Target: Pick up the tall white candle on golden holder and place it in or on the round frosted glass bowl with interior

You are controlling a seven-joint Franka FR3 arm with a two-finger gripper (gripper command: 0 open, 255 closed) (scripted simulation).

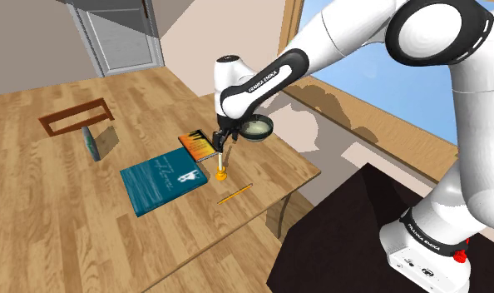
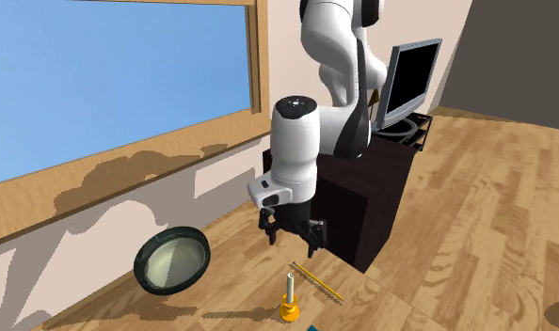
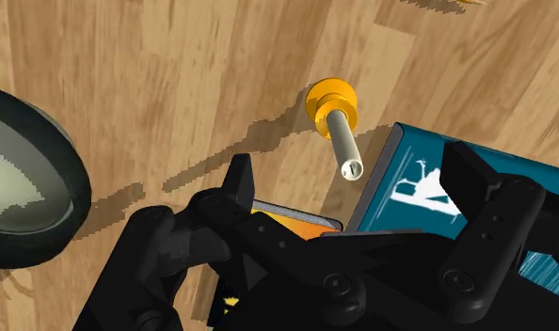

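Observation:
A thin white candle (image 1: 221, 163) stands upright in a small golden holder (image 1: 221, 176) on the wooden table, between a teal book and the table's edge. My black gripper (image 1: 219, 138) hovers just above it, open and holding nothing. In the second exterior view the gripper (image 2: 293, 237) hangs a short way over the candle (image 2: 290, 286). Along the wrist view the candle (image 3: 343, 141) and its holder (image 3: 329, 102) show between the spread fingers (image 3: 238, 183), untouched. The round dark-rimmed glass bowl (image 1: 258, 128) (image 2: 172, 261) (image 3: 23, 188) sits beside the candle, toward the window.
A teal book (image 1: 164, 181) and an orange book (image 1: 197, 145) lie close to the candle. A pencil (image 1: 234, 194) rests near the table edge. Farther off are a grey bottle (image 1: 89, 143) and a brown frame (image 1: 75, 116). A monitor (image 2: 407, 80) stands behind the arm.

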